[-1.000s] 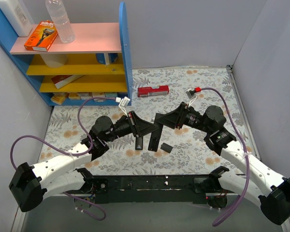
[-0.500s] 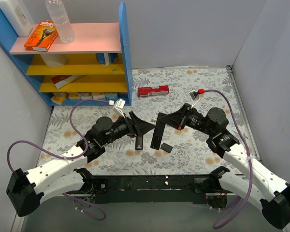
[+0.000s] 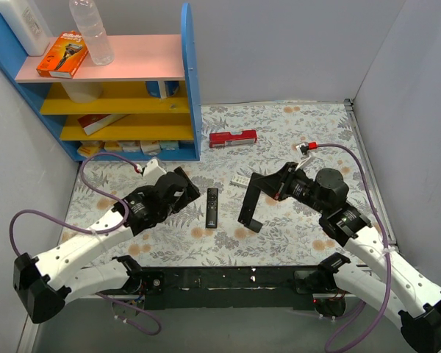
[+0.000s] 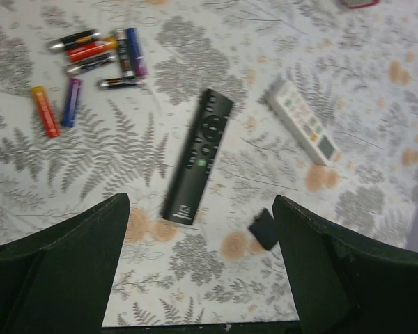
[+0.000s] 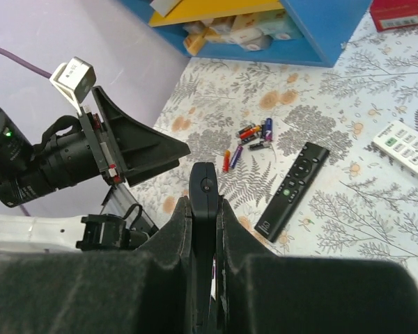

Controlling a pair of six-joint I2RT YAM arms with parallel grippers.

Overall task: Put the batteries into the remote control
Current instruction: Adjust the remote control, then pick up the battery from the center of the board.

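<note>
Black and matte, the remote control [image 5: 204, 182] is clamped edgewise between the closed fingers [image 5: 173, 233] of the right hand [image 5: 204, 212], low in the centre of the right wrist view. In the top view it shows as a dark bar just right of centre; its lower end is clear of the bench [image 3: 309, 125]. A grey fern-and-flower print covers the bench. The batteries [image 4: 90, 59], a loose cluster of small cells in red, orange, blue, purple and black, lie on the bench in the upper left of the left wrist view. Just right of them lies a slimmer black remote [image 4: 198, 156], buttons up, and further right a white remote [image 4: 303, 122]. A small black cover piece [image 4: 265, 228] lies flat near the lower centre of that view, apart from both remotes. The left hand [image 4: 200, 207] hangs above these things with its two fingers spread wide and nothing between them. A blue shelf unit [image 3: 191, 88] stands in the upper left of the top view, with a red box [image 3: 233, 137] near its foot.
</note>
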